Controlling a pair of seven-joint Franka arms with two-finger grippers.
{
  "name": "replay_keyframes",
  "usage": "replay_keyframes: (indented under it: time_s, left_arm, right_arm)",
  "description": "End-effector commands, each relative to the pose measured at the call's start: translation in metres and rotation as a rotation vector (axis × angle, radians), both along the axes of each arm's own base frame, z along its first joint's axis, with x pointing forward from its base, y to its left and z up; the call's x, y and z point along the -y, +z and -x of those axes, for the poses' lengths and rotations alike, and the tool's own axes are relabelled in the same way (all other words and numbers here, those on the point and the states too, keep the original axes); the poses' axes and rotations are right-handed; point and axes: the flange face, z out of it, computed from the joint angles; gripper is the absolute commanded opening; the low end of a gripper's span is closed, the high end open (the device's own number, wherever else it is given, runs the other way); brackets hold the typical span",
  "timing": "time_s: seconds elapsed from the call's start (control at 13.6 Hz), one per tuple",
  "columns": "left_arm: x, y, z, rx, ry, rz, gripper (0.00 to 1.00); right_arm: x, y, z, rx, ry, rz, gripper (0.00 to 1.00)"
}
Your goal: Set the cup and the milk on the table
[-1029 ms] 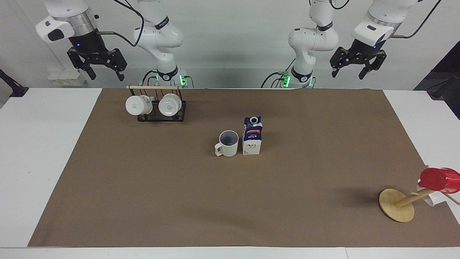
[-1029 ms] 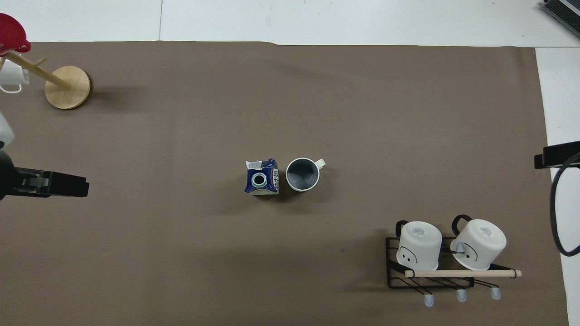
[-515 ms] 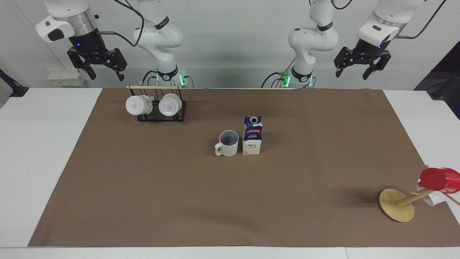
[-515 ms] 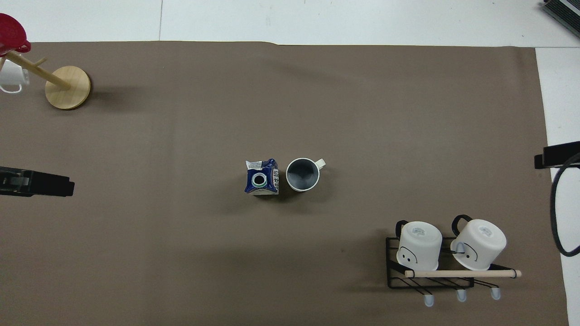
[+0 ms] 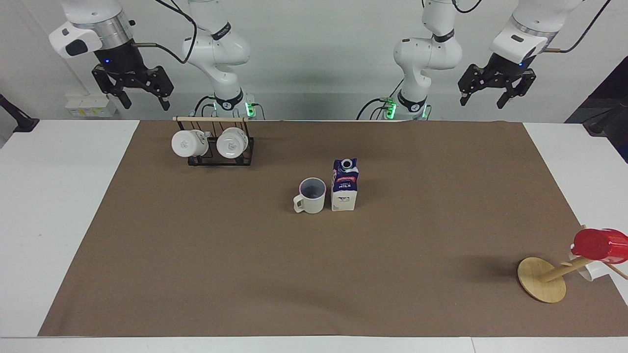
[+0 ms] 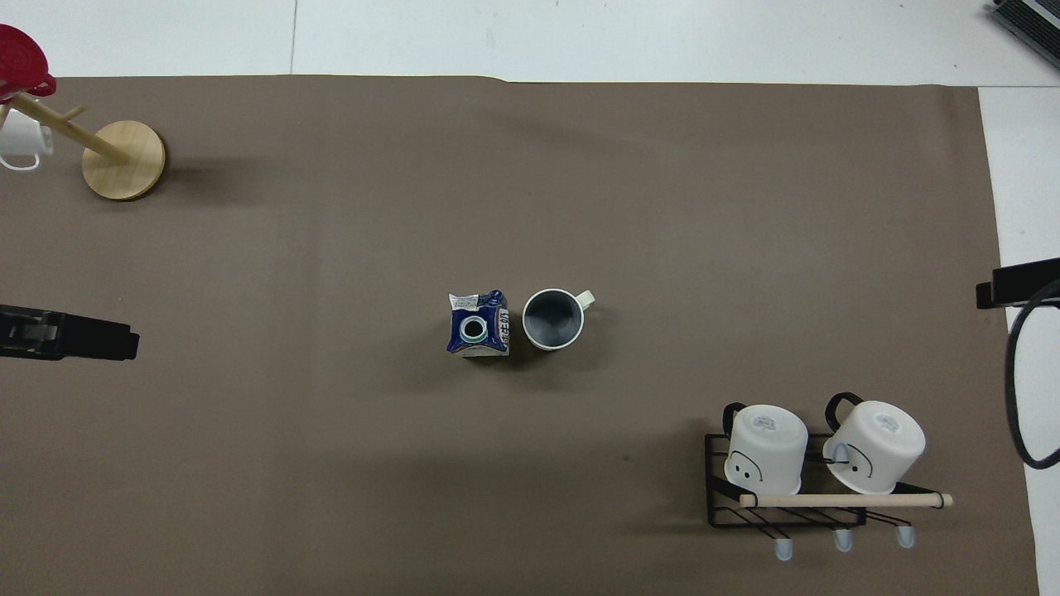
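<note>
Cup (image 5: 312, 195) and milk (image 5: 344, 185): both are standing upright on the brown sheet of the surface (image 5: 59, 206), near its middle, just beside each other with a narrow gap showing between them in the overhead view. The cup's handle is pointing away from the milk, toward the right arm's end.

Left pincer (image 5: 492, 92): you are seeing it hanging high at the robots' edge of the surface, toward the left arm's end, fingers spread wide, gripping nothing.

Right pincer (image 5: 142, 99): it is hanging high at the robots' edge, toward the right arm's end, close to the black wire rack (image 5: 221, 156), fingers likewise spread and carrying nothing.

Other stock: two white mugs (image 5: 186, 143) are hanging on the rack; a red cup (image 5: 599, 245) is sitting on the wooden peg stand (image 5: 541, 279) at the left arm's end.

Step in hand, as a judgement: both items are already resting on the surface, so you are looking at the close of the task. Nothing further is calling for a grasp; you are only needing to keep both arms parked well apart from the pair.
</note>
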Motion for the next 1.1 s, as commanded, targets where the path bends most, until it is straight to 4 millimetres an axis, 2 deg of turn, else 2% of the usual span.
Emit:
replay_keyframes:
  time_s: [0.0,0.37,1.03]
  left_arm:
    - [-0.0052,0.0055,0.0028,-0.008,-0.001,0.007,1.0]
    - [-0.0115,0.0046,0.0039,-0.018,0.011,0.003,1.0]
    - [-0.0082,0.0044,0.0043,-0.019,-0.006,-0.003,1.0]
  right_arm:
    - [0.0003,0.0005,0.0073,-0.007,0.017,-0.013,1.0]
    - [0.0001,0.0005,0.0073,-0.007,0.018,-0.014,1.0]
    - [0.0001,0.0005,0.0073,-0.007,0.018,-0.014,1.0]
